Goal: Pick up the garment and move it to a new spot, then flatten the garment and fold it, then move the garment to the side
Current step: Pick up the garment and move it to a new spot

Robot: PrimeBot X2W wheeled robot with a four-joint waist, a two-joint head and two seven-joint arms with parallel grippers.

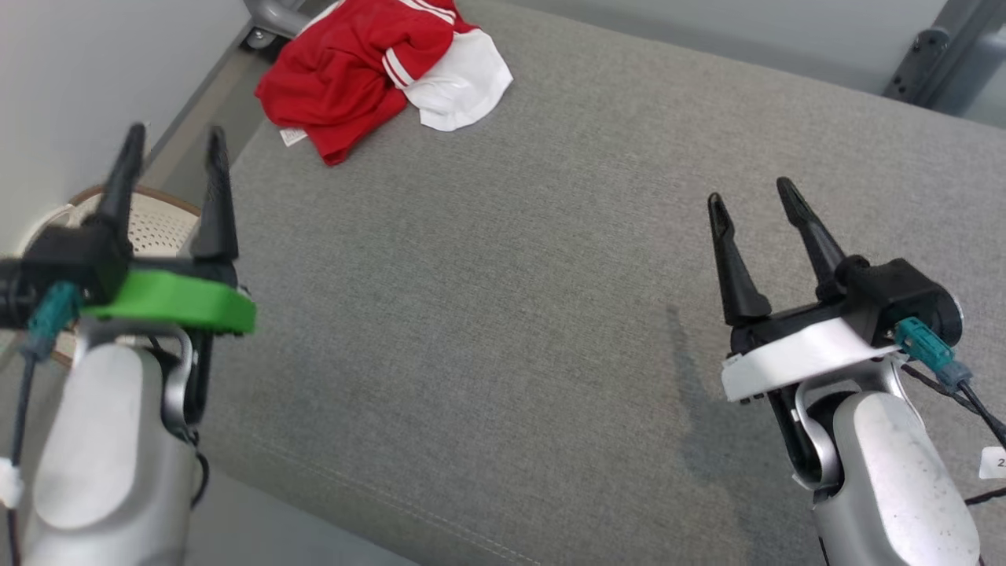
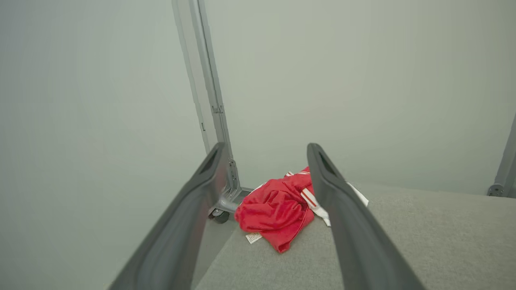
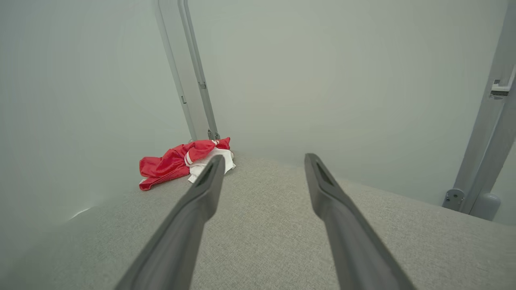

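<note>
— What is around the garment?
— The red-and-white garment [image 1: 377, 71] lies crumpled at the far left corner of the grey cushion [image 1: 511, 275], well apart from both grippers, with bare cushion between. A round perforated container [image 1: 161, 224] stands off the cushion's edge behind the left gripper [image 1: 177, 132].
— And the fingers?
— Spread apart on both the left gripper and the right gripper [image 1: 748, 190]. The left wrist view adds a caster wheel [image 2: 220, 216] under the metal post [image 2: 213, 104] beside the garment.

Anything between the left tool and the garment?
No object: bare grey surface lies between left tool and garment, seen in head and left wrist views.
</note>
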